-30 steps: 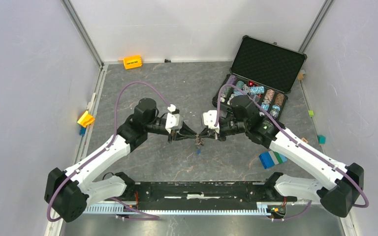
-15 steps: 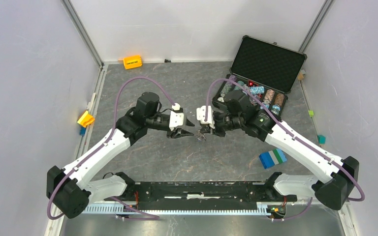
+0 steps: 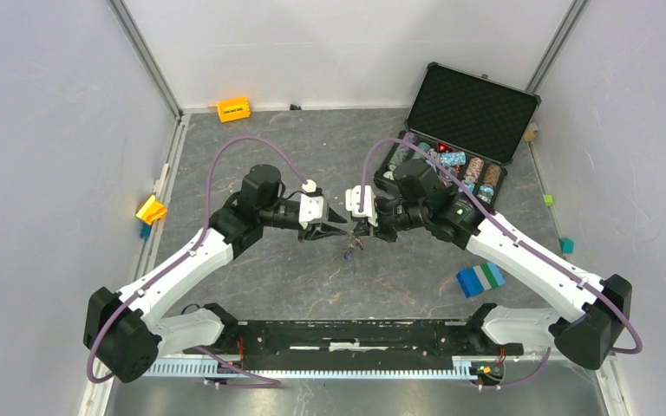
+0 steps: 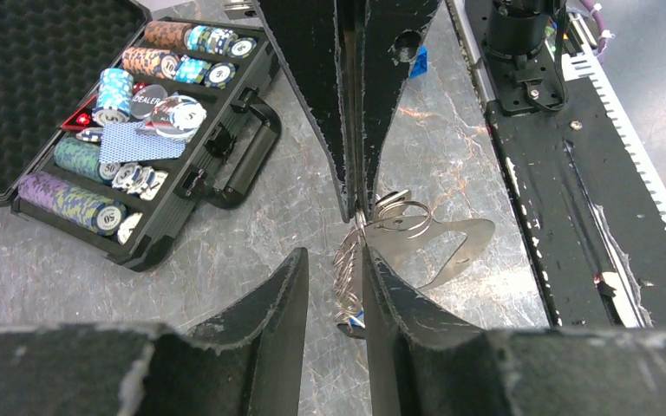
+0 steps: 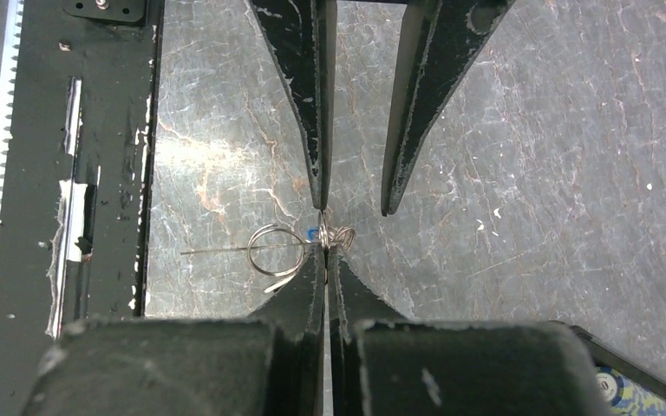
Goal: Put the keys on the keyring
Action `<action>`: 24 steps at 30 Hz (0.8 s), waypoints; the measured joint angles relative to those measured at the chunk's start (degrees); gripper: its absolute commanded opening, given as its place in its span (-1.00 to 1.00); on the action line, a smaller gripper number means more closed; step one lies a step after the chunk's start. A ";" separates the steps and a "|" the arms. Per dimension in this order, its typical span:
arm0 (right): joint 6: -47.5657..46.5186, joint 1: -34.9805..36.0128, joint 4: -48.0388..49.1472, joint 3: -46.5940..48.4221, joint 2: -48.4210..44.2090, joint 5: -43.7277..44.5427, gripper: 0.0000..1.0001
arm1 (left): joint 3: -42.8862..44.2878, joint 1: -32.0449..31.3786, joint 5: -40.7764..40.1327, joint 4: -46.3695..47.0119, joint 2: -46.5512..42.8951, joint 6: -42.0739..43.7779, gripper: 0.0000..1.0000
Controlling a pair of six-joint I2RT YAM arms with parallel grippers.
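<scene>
keyring (image 4: pixel 451 247) | long axis toward base rail (image 4: pixel 572 173); pinched by clenched right hand (image 5: pixel 323 247) | left hand (image 4: pixel 334 256) released

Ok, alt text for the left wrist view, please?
The right gripper, shut, reaches in from the top and pinches the keyring, a flat metal tag with wire loops. The left gripper stands open just below it. An open poker chip case lies at left.
</scene>
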 measured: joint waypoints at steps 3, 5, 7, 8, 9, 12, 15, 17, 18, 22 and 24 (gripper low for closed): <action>0.59 0.00 -0.04 0.00 0.11 0.00 -1.00 | -0.66 0.00 0.79 0.98 0.00 -0.48 -0.27; 0.94 0.00 -0.15 -0.02 0.17 0.02 -1.00 | -1.18 0.00 1.11 1.77 0.00 -0.94 -0.27; 1.18 0.00 -0.22 -0.02 0.24 0.00 -1.00 | -1.57 0.00 1.57 2.29 0.00 -1.44 -0.27; 1.31 0.00 -0.24 -0.02 0.26 0.00 -1.00 | -1.75 0.00 1.90 2.58 0.00 -1.49 -0.28; 1.38 0.00 -0.26 -0.02 0.26 0.00 -1.00 | -1.90 0.00 2.27 2.86 0.00 -1.51 -0.28; 1.42 0.00 -0.24 -0.04 0.26 0.00 -1.00 | -2.03 0.00 2.64 3.19 -0.02 -1.51 -0.28; 1.36 0.02 0.07 -0.35 0.20 0.00 -1.00 | -2.21 0.00 2.56 3.30 -0.20 -1.51 -0.29; 1.31 0.02 0.61 -0.83 0.11 -0.02 -1.00 | -2.38 0.00 2.62 3.30 -0.46 -1.53 -0.28; 1.29 0.02 1.14 -1.20 0.02 -0.02 -1.00 | -2.51 -0.09 2.67 3.34 -0.66 -1.53 -0.27; 1.27 0.02 2.69 -2.64 -0.92 0.00 -1.00 | -2.84 0.26 3.21 3.17 -1.84 -1.42 -0.24; 1.27 0.02 3.21 -3.13 -1.53 0.00 -1.00 | -2.91 0.85 3.74 3.13 -2.32 -1.42 -0.24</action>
